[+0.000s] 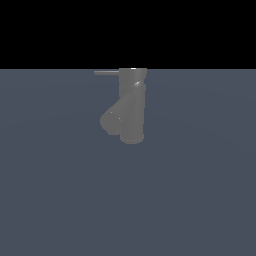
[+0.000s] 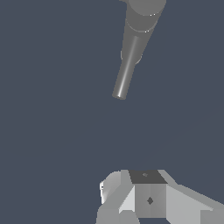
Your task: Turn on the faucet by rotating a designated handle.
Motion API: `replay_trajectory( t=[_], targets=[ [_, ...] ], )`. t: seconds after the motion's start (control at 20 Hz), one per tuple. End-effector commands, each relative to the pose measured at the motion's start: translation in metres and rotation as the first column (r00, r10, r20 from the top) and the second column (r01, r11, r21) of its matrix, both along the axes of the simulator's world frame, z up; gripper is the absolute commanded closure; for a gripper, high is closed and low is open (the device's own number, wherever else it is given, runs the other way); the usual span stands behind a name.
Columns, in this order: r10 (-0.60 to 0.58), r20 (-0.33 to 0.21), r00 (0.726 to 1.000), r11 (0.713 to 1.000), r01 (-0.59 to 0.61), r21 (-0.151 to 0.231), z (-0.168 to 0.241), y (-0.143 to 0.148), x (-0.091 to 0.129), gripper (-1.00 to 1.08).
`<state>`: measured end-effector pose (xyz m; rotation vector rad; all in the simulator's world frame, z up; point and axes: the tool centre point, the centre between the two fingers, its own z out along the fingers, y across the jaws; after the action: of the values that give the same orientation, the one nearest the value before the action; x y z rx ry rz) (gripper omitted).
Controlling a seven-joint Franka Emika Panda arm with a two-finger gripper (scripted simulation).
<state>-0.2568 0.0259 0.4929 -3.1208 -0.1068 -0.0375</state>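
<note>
The faucet [image 1: 132,107] is a dull grey upright cylinder on the blue-grey floor, with a short thick spout [image 1: 112,119] angling down toward the exterior view's left. Its handle [image 1: 106,72] is a thin grey rod that sticks out level from the top, also toward the exterior view's left. In the wrist view I look down on the faucet's top [image 2: 144,11], and the handle [image 2: 127,70] points toward my gripper [image 2: 146,176]. The gripper is apart from the rod's free end, touching nothing. Its fingers [image 2: 150,199] sit together with no gap showing and hold nothing. The arm is out of the exterior view.
A flat blue-grey floor [image 1: 200,200] lies all around the faucet, with a black background above the horizon. No other objects show in either view.
</note>
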Motion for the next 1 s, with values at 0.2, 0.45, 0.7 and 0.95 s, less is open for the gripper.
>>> replay_trajectory(
  t=[0.2,0.45,0.7,0.95],
  targets=[
    [-0.009,0.003,1.000,1.000,0.009,-0.005,0.001,-0.002,0.003,1.08],
    [-0.025,0.010,1.000,1.000,0.025,-0.020,0.002,-0.007,0.009,1.08],
    [-0.025,0.011,1.000,0.999,0.025,-0.020,0.002,-0.007,0.009,1.08],
    [-0.053,0.009,0.999,0.999,0.053,-0.011,0.003,-0.006,0.016,1.08]
  ],
)
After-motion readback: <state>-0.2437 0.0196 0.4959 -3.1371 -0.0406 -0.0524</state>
